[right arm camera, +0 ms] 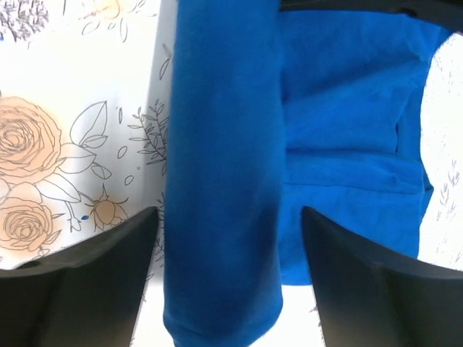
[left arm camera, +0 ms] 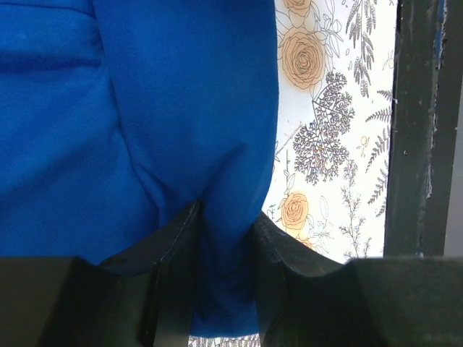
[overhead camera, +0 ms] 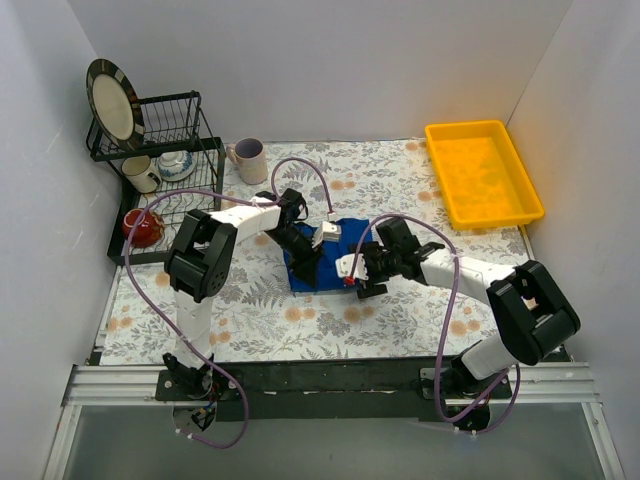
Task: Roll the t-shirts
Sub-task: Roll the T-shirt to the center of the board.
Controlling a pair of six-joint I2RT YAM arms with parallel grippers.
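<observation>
Left wrist view shows left claw (left arm camera: 224, 242) clenched on the royal-blue fabric t-shirt (left arm camera: 108, 123), right claw (right arm camera: 226, 238) released, so one-sided tugging may unravel it.

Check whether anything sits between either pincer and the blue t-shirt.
Nothing visible does. The left pincer is shut on a fold of the t-shirt, and the right pincer is open, straddling the rolled edge. Only the floral tablecloth lies around it.
</observation>
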